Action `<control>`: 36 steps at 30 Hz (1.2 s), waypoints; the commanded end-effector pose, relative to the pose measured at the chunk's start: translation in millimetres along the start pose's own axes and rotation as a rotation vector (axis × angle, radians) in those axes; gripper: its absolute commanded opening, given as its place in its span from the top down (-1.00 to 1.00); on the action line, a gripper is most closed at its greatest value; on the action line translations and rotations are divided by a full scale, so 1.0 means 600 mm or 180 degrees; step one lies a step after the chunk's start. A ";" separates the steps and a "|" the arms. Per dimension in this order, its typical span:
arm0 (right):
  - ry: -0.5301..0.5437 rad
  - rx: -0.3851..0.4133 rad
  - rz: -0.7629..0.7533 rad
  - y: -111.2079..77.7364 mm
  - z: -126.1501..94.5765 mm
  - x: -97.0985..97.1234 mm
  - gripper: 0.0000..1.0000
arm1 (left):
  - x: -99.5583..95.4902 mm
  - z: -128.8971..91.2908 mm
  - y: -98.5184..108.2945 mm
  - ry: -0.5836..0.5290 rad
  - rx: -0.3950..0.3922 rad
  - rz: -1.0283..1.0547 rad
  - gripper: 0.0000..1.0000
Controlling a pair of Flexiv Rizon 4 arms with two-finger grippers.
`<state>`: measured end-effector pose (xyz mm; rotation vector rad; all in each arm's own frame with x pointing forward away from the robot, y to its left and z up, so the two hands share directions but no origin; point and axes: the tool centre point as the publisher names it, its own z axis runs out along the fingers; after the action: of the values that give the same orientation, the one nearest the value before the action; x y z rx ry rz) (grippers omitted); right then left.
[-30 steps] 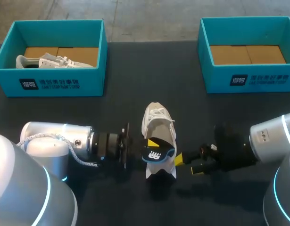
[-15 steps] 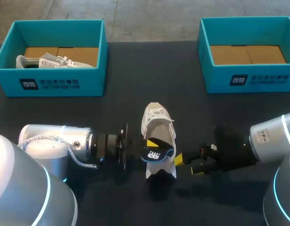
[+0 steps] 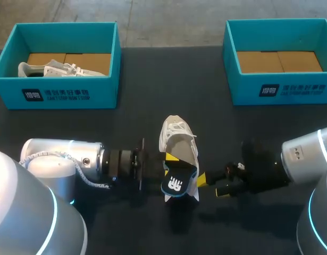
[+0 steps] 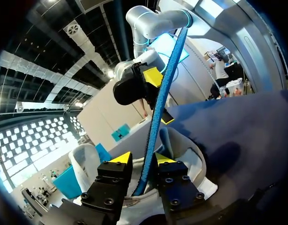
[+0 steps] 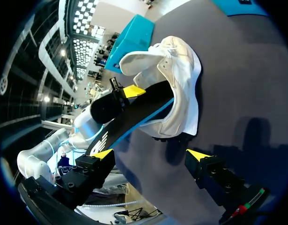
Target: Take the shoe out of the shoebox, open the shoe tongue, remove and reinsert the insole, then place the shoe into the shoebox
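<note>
Dark tabletop serving as the work surface. At its middle a black, blue-edged insole is sticking partly out of the white sneaker, heel end raised and bending over the collar. The left gripper is part open, with this insole loosely edgewise between both yellow tips. The right gripper is waiting just beside the sneaker's heel with its fingers spread wide, holding nothing. The insole is probably handling as a thin, light, floppy sheet, best taken near its stiffer heel end. The sneaker looks light and soft-walled and is likely to slide unless braced at the firmer heel. Farther off, the left shoebox is holding another sneaker, and the right shoebox is showing only its cardboard floor.
</note>
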<state>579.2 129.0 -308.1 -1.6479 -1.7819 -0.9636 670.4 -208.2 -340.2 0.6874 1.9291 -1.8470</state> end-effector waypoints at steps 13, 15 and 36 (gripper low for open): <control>-0.0012 -0.0004 0.0002 -0.001 0.003 0.002 -1.00 | 0.003 -0.012 -0.046 0.0004 -0.0193 0.0101 0.40; -0.0012 -0.0004 0.0002 -0.001 0.003 0.002 -1.00 | 0.003 -0.014 -0.052 0.0001 -0.0202 0.0109 0.40; -0.0012 -0.0004 0.0002 -0.001 0.003 0.002 -1.00 | 0.005 -0.008 -0.063 0.0101 -0.0381 -0.0047 0.48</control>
<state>579.2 129.0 -308.1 -1.6479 -1.7819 -0.9636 646.5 -199.9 -312.6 0.6656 2.0365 -1.7335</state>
